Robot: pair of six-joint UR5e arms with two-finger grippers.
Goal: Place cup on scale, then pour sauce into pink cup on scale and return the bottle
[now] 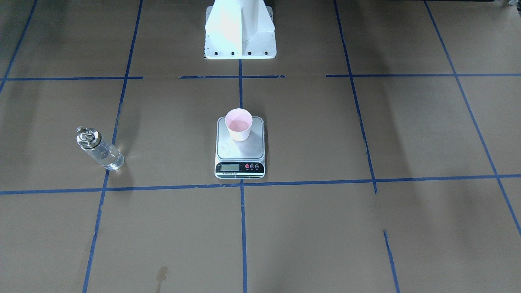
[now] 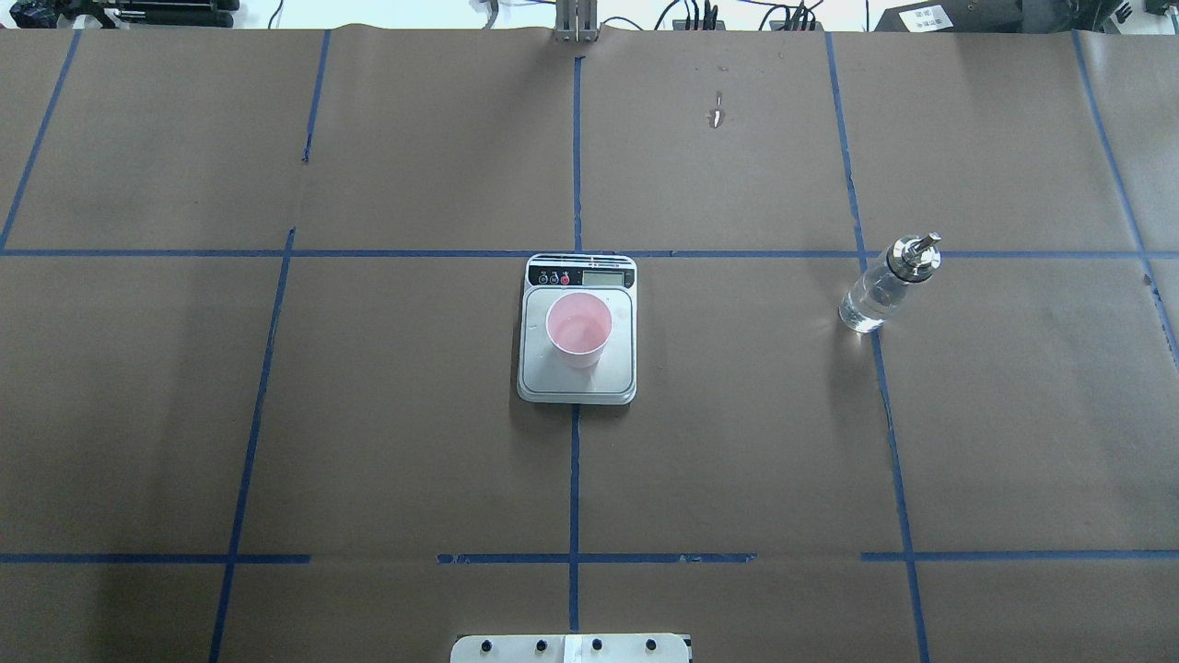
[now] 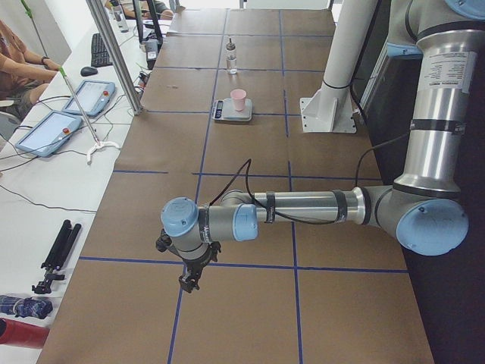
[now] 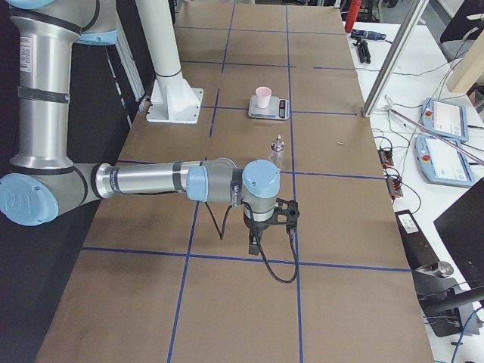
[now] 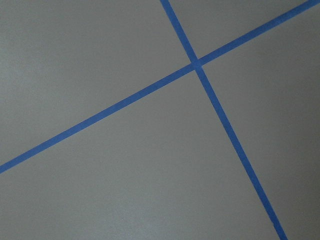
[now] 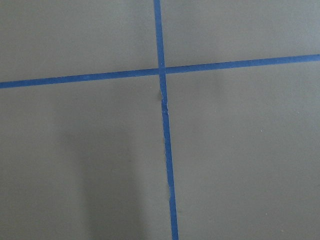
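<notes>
Pink cup point(image 2: 578, 331) stands on the steel scale point(image 2: 577, 383), bottle point(image 2: 875, 299) well apart
The left gripper point(image 3: 189, 283) and right gripper point(image 4: 254, 245) stand wide open

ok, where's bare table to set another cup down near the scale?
Bare paper between the scale and the bottle, and the whole stretch on the scale's other side. Also bare between scale and robot base. Only crowded spot: the scale platform, where the cup stands.
</notes>
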